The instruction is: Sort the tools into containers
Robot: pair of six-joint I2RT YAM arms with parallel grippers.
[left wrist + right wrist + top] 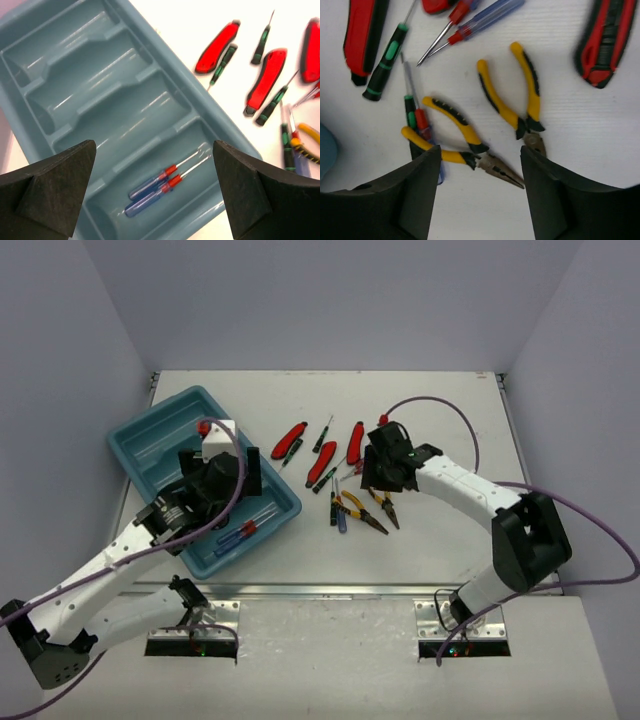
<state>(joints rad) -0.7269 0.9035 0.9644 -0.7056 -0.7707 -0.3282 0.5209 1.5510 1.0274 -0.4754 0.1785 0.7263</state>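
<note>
Blue-handled screwdrivers [150,189], two together, lie at lower centre in the teal-blue four-compartment plastic tray [75,65], below your left gripper [154,150], which is spread wide and empty. Your right gripper [480,152] has its jaws apart, straddling the yellow-handled pliers [462,131]. The red cutters [602,40] are cropped at the top edge.

From above, the left hand [222,475] covers the middle of the tray [150,440]. The left wrist view's right edge cuts off a red cutter [311,50] and yellow pliers [311,134]. The right wrist view's top edge crops the blue screwdrivers [490,14].
</note>
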